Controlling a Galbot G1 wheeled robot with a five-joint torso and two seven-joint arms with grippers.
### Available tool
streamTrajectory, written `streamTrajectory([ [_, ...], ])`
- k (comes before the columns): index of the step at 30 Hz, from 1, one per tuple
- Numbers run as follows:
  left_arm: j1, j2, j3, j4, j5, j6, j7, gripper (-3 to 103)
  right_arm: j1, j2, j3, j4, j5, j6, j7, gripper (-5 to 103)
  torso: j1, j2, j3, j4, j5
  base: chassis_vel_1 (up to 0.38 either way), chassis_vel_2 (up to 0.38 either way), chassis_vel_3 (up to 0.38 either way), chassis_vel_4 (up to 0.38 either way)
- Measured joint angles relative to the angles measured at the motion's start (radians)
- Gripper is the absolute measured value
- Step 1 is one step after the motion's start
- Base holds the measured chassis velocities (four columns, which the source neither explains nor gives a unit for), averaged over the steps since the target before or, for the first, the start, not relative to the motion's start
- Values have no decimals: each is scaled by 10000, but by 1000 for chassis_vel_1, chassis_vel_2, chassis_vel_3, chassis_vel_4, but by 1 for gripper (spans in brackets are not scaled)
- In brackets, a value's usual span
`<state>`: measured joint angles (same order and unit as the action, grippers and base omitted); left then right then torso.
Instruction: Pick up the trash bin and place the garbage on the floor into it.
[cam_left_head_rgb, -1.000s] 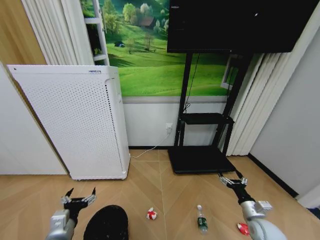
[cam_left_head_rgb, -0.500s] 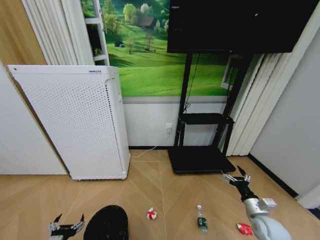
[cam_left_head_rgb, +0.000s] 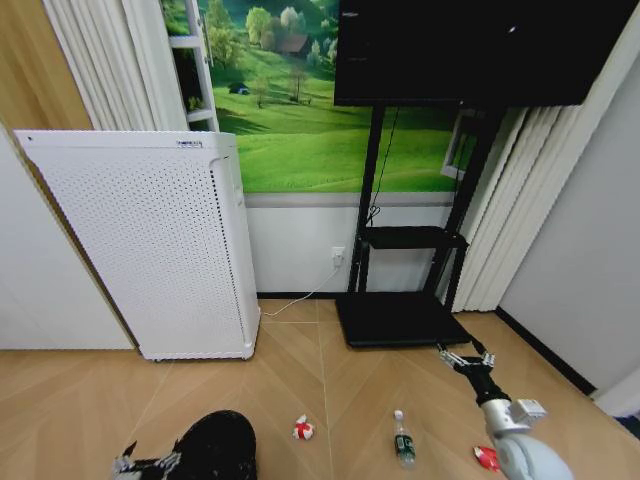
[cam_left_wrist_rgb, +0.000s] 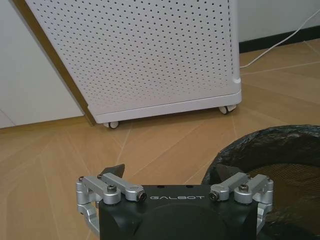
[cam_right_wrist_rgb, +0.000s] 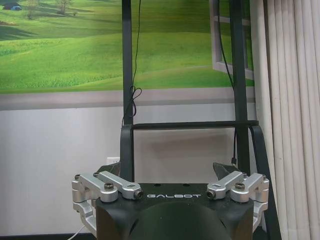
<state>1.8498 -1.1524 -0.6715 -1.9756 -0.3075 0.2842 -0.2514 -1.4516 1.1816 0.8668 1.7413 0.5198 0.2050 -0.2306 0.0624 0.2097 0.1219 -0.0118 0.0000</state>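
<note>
The trash bin (cam_left_head_rgb: 213, 443), a small black round basket, stands on the wood floor at the lower left; its dark rim (cam_left_wrist_rgb: 280, 150) is also in the left wrist view. My left gripper (cam_left_head_rgb: 149, 461) (cam_left_wrist_rgb: 170, 172) is open, low beside the bin on its left, holding nothing. The garbage lies on the floor: a red-and-white wrapper (cam_left_head_rgb: 303, 428), a small clear bottle with a green label (cam_left_head_rgb: 403, 439), and a red crushed piece (cam_left_head_rgb: 486, 458). My right gripper (cam_left_head_rgb: 465, 361) (cam_right_wrist_rgb: 170, 171) is open and empty, held above the floor to the right of the bottle.
A tall white perforated appliance (cam_left_head_rgb: 150, 245) (cam_left_wrist_rgb: 145, 50) on casters stands against the wall behind the bin. A black TV stand (cam_left_head_rgb: 402, 318) (cam_right_wrist_rgb: 127, 100) with a flat base sits at the back centre. Curtains (cam_left_head_rgb: 505, 210) hang on the right.
My left gripper has dropped from beside the bin's top down to the lower edge of the head view, staying open. The right gripper has barely shifted.
</note>
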Motion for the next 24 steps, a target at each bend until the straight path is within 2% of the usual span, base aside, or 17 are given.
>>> streamTrajectory([
  [7, -224, -92, 664, 408, 64, -138, 11, 100, 32, -46, -5, -1, -27, -49, -1, 100, 0, 2, 2, 2, 0, 0, 0, 0, 0],
  [15, -133, -75, 751, 667, 91, -124, 9, 100, 100, -119, -31, -147, -39, -61, 3, 100, 1, 4, 3, 3, 0, 0, 0, 0, 0],
  [18, -502, -25, 831, 1194, 22, -68, 10, 100, 124, -82, -120, -236, -99, -57, 3, 100, 2, 5, 4, 0, 0, 0, 0, 0, 0],
  [24, -769, -55, 968, 1408, -15, -64, 35, 100, 87, -175, -69, -267, -86, -24, -3, 100, 2, 6, 5, 0, -1, 0, 0, 0, 0],
])
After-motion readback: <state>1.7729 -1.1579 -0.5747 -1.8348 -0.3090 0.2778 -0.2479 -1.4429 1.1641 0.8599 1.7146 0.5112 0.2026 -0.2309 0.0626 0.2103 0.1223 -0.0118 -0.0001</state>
